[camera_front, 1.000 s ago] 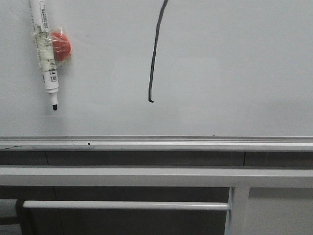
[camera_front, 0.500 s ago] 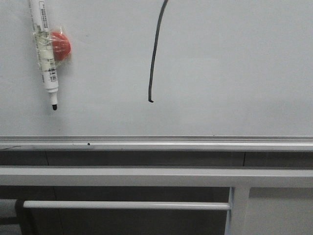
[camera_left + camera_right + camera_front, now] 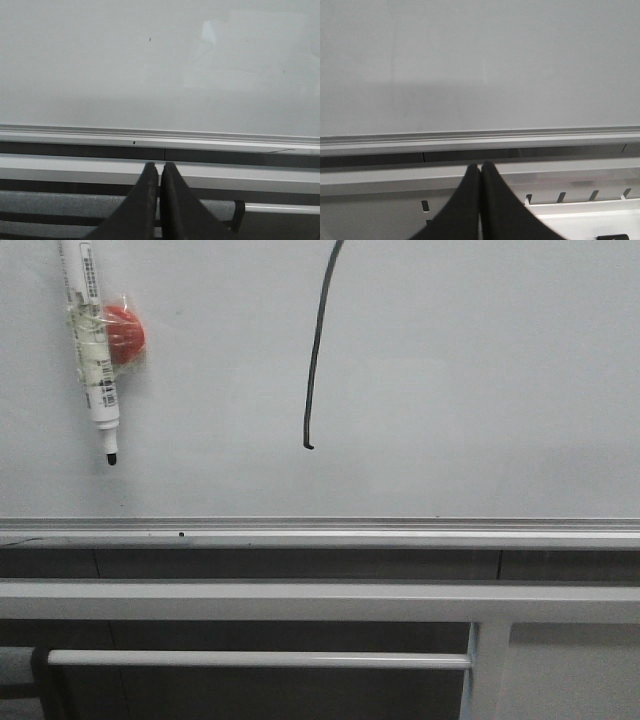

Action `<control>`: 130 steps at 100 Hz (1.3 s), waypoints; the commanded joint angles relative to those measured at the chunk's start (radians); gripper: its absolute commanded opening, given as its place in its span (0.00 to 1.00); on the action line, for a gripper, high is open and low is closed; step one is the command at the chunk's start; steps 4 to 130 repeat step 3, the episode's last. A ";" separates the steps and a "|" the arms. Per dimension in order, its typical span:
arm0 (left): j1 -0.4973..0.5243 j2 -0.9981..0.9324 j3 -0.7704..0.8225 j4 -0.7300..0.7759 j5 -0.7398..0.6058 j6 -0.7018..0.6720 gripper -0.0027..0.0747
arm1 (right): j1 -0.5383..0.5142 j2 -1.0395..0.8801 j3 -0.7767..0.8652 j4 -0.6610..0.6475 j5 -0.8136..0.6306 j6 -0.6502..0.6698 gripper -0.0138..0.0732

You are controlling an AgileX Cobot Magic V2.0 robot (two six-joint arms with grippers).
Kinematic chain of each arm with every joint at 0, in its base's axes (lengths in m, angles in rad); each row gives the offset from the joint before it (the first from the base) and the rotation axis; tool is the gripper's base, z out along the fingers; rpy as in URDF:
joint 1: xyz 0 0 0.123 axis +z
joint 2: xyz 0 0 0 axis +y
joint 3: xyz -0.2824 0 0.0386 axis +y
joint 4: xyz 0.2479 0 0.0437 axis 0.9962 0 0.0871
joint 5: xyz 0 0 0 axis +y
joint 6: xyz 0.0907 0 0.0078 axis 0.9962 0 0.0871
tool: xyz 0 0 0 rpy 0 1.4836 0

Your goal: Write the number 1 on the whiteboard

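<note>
The whiteboard (image 3: 480, 390) fills most of the front view, with a silver rail along its lower edge. The number 1 (image 3: 316, 350) is a thin black near-vertical stroke on it, with a tiny hook at its lower end. A white marker pen (image 3: 92, 350) with a black tip hangs at the upper left of the board, taped to a red magnet (image 3: 127, 335). No arm shows in the front view. My left gripper (image 3: 160, 167) is shut and holds nothing, in front of the frame bars below the whiteboard (image 3: 150, 65). My right gripper (image 3: 480, 166) is also shut and bare, below the whiteboard (image 3: 480, 65).
White metal frame bars (image 3: 300, 600) run below the board's rail, with a vertical post (image 3: 487, 670) at the right. A slotted white bracket (image 3: 580, 200) lies beside the right gripper. A grey padded bar (image 3: 60, 202) crosses behind the left gripper.
The marker pen and red magnet have not moved on the board since a second ago. The stroke is unchanged.
</note>
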 commanded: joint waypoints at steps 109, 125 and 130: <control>-0.005 -0.024 0.005 -0.008 -0.064 0.001 0.01 | -0.007 -0.012 0.028 0.002 -0.011 -0.009 0.09; -0.005 -0.024 0.005 -0.008 -0.064 0.001 0.01 | -0.007 -0.012 0.028 0.002 -0.011 -0.009 0.09; -0.005 -0.024 0.005 -0.008 -0.064 0.001 0.01 | -0.007 -0.012 0.028 0.002 -0.011 -0.009 0.09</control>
